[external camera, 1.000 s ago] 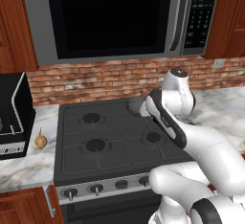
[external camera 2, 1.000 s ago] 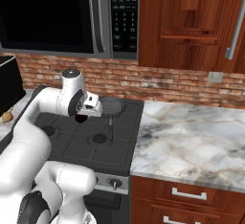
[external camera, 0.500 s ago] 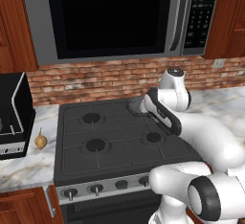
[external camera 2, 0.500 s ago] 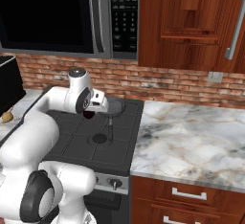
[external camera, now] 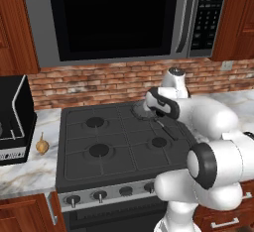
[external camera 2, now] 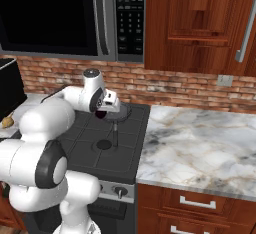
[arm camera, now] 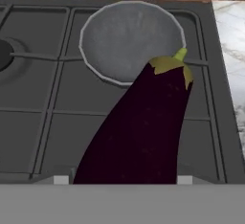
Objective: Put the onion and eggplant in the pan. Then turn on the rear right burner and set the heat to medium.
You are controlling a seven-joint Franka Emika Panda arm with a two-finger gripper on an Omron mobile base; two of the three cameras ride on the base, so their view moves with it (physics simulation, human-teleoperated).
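Purple load: glossy dark eggplant [arm camera: 143, 132], green cap at its far end, clamped in the gripper [external camera 2: 102, 113], jaws part-closed on its thick end.
Pan [arm camera: 129, 39]: round, dull grey, shallow rim, just beyond the eggplant's tip, inside bare.
Pan handle [external camera 2: 114, 133]: thin, straight, black, runs toward the stove's front.
Stove [external camera: 114, 151]: dark grid of grate bars, flat, open room left of the jaws.
Onion [external camera: 42, 145]: tan bulb on the marble counter [external camera: 30, 169], well apart, far left of the jaws.
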